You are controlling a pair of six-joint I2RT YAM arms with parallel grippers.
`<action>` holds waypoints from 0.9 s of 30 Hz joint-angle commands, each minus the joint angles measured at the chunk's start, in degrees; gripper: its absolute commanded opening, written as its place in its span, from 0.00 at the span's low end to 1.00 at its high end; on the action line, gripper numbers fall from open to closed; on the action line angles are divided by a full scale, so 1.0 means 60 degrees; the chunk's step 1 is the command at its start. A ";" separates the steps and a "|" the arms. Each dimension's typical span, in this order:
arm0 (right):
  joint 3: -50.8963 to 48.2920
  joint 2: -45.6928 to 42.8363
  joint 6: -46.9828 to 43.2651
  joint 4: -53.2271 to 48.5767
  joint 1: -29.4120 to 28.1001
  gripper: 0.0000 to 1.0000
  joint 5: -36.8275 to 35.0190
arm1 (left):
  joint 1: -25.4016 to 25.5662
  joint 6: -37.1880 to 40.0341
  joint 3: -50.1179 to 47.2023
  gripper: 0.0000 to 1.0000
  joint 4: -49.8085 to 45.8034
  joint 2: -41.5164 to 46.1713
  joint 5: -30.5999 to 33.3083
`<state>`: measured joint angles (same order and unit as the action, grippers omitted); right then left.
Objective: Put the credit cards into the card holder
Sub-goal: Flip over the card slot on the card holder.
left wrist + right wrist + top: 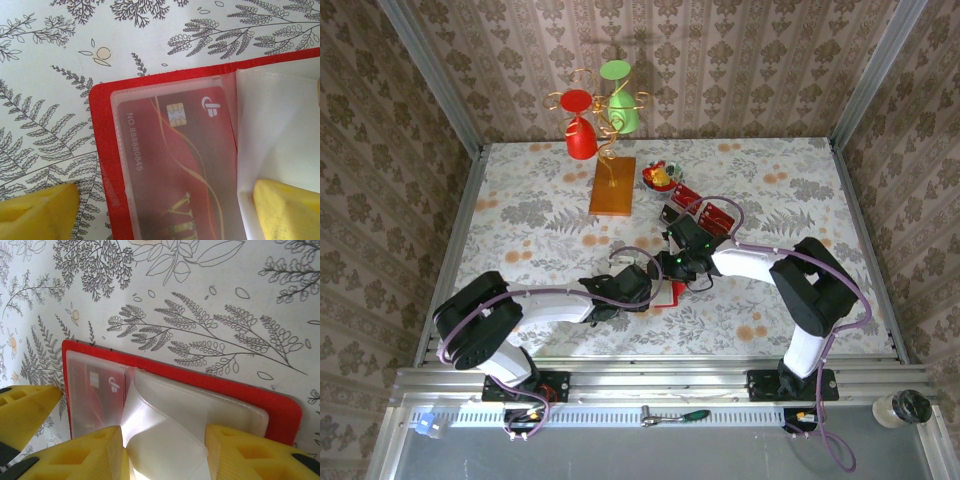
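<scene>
The card holder (670,294) lies open on the flowered table, between the two wrists. Its red cover (100,150) frames pale clear pockets. A red credit card (175,165) with gold VIP lettering sits inside the left pocket (95,390). My left gripper (165,200) is open wide: one yellow finger (35,212) is over the table left of the holder, the other over the pale pages. My right gripper (165,442) is open above the holder (225,384), and a curled pale pocket flap (160,425) rises between its fingers. More red cards (712,215) lie at the back right.
Those cards rest behind my right arm. A gold wire stand (612,185) holding a red and a green glass stands at the back centre, with a small red and yellow object (660,178) beside it. Patterned walls close in three sides.
</scene>
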<state>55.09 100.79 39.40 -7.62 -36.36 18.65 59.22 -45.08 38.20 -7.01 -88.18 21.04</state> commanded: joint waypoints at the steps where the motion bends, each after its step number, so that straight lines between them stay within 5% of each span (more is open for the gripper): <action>1: -0.0019 0.0032 -0.0029 0.0062 0.0025 0.46 0.0373 | 0.0076 -0.0075 -0.0184 0.91 -0.0268 0.0061 0.0083; 11: 0.0018 -0.0298 0.0215 0.0172 -0.0192 0.48 0.0863 | -0.0002 0.0063 -0.0133 0.94 -0.0643 0.0942 0.0308; 27: 0.0937 0.0183 0.0808 0.0091 -0.1393 0.71 0.0495 | -0.1498 0.0336 -0.1328 0.96 -0.1827 0.4608 0.0380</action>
<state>59.18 100.36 43.92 -5.72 -42.63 20.45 52.03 -42.87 31.18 -17.56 -62.72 21.17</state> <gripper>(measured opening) 0.712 0.957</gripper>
